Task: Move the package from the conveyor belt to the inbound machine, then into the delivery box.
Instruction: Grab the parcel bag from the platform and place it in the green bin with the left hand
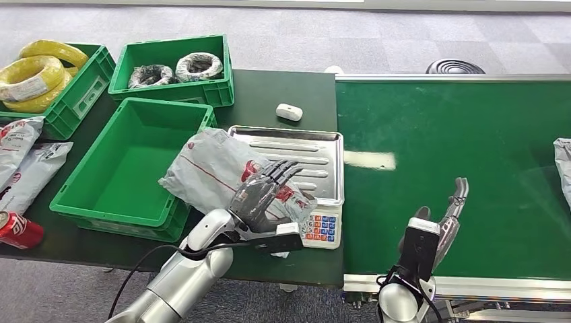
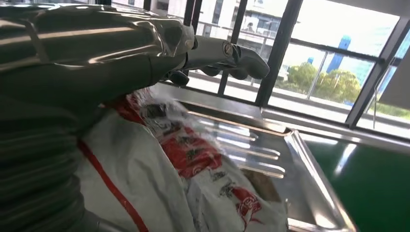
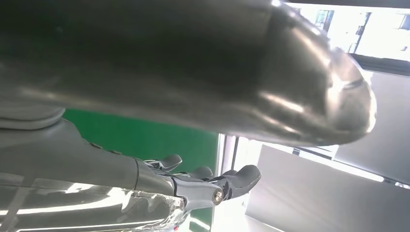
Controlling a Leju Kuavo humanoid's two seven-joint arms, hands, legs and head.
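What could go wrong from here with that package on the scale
1. The package overhangs the scale tray toward the empty green bin, so it may slide off unweighed.
2. The left hand lies on it and may skew the reading.
3. It partly covers the keypad.

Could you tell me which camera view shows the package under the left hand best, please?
The head view: the whole package shows, lying across the scale tray and the bin's edge, under the left hand. The left wrist view shows a close part; the right wrist view shows none clearly.
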